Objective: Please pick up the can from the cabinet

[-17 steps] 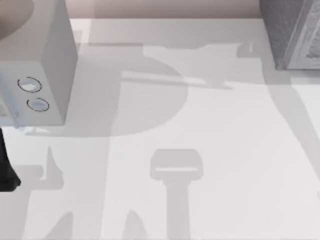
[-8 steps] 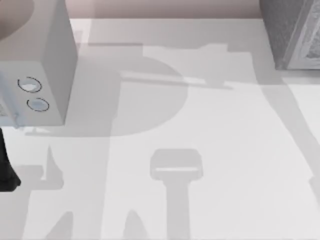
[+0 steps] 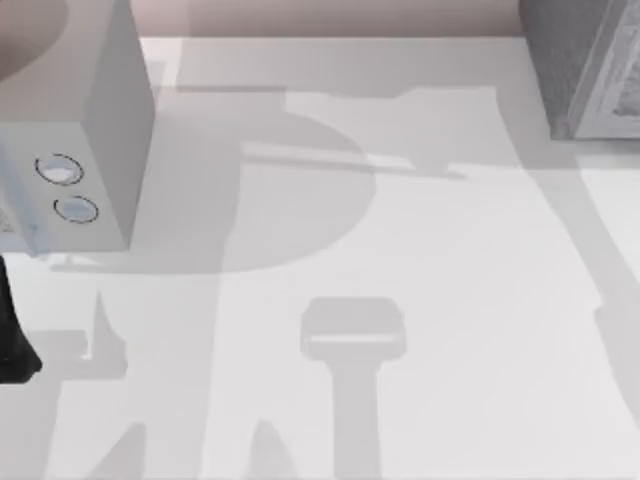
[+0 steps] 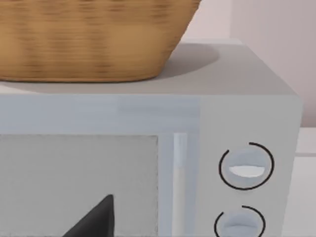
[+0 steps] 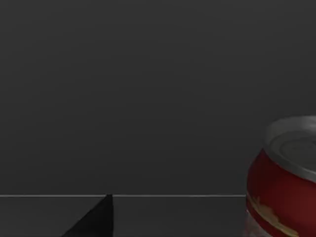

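Since a second ago the one change in the top view is on the table's [image 3: 420, 260] right side: the slanting shadow there has slid further toward the lower right edge, while everything else lies as it was. The cabinet [image 3: 580, 70], dark grey and speckled with a white-framed front, sits in the upper right corner of the top view. The pale grey box [image 3: 90, 130] with two round rings stands at the upper left, and a dark piece of the left arm [image 3: 12, 330] shows at the left edge below it.

In the left wrist view that box fills the frame head-on, a woven basket [image 4: 94, 39] resting on its roof; a black fingertip of the left gripper [image 4: 96, 219] pokes in at the lower edge, and I cannot tell how far it is open.

The right wrist view faces a dark interior. The can [image 5: 284, 177], red with a silver lid, stands upright at the lower right of that frame, well apart from the right gripper's [image 5: 96, 219] single visible black tip at lower left; nothing is held, and its spread cannot be told.
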Controlling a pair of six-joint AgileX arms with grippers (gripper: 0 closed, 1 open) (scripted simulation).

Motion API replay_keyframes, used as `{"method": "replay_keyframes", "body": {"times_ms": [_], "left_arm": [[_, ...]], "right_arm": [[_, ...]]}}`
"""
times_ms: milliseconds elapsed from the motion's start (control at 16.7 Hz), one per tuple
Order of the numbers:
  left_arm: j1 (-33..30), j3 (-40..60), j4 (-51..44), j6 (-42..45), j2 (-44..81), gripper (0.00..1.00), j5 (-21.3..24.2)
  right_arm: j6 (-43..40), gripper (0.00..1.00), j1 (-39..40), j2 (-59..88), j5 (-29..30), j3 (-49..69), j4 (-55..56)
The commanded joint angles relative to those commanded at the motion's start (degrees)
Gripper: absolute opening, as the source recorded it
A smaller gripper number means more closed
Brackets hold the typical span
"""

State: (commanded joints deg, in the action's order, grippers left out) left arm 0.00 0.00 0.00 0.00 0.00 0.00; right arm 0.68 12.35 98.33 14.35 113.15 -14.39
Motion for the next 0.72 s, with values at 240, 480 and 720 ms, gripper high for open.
{"method": "replay_keyframes", "body": {"times_ms": [240,480,720], "left_arm": [[0.00,0.00,0.00,0.00,0.00,1.00,0.00],[0.00,0.00,0.00,0.00,0.00,1.00,0.00],[0.00,0.00,0.00,0.00,0.00,1.00,0.00]], "right_arm": [[0.00,0.92,0.00,0.01,0.00,0.01,0.00],[0.00,0.62,0.00,0.01,0.00,0.01,0.00],[0.00,0.32,0.00,0.01,0.00,0.01,0.00]]}}
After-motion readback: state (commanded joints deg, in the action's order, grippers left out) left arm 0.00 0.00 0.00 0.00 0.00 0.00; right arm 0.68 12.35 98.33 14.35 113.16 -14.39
